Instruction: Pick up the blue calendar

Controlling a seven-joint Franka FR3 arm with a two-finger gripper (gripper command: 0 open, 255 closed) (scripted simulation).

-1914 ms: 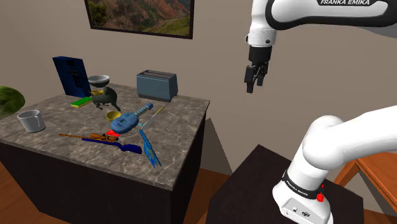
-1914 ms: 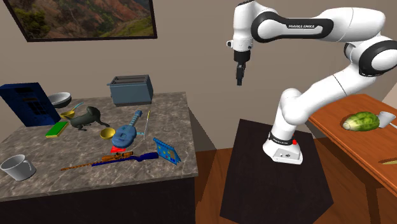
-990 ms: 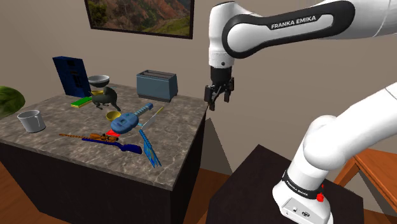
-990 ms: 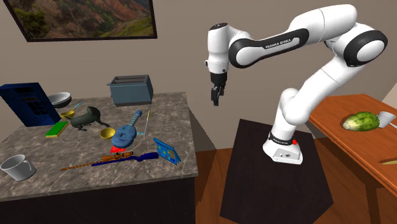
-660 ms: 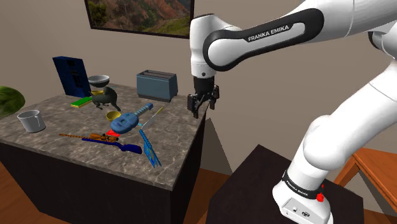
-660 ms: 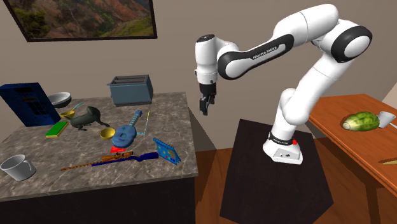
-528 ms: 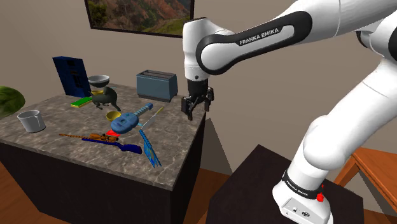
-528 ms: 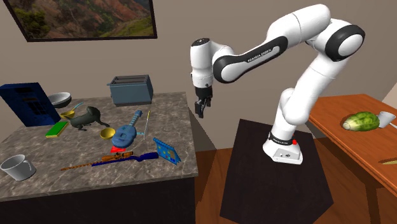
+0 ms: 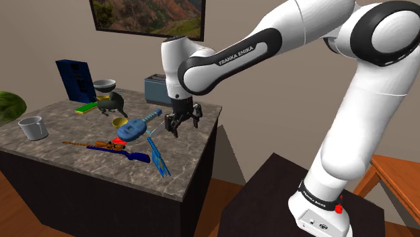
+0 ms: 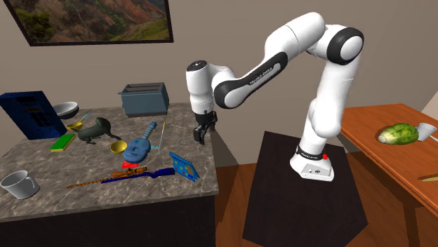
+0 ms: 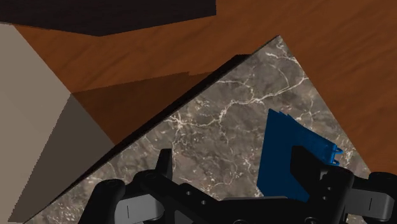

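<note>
While the hand (image 9: 182,126) hovers, arm (image 9: 232,55) reads FRANKA EMIKA.

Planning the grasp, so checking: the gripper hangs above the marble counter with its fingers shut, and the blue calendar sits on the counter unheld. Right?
Not quite: the fingers are open, standing apart, as the wrist view shows. The rest holds: the gripper hangs above the marble counter, and the blue calendar sits on it unheld.
</note>
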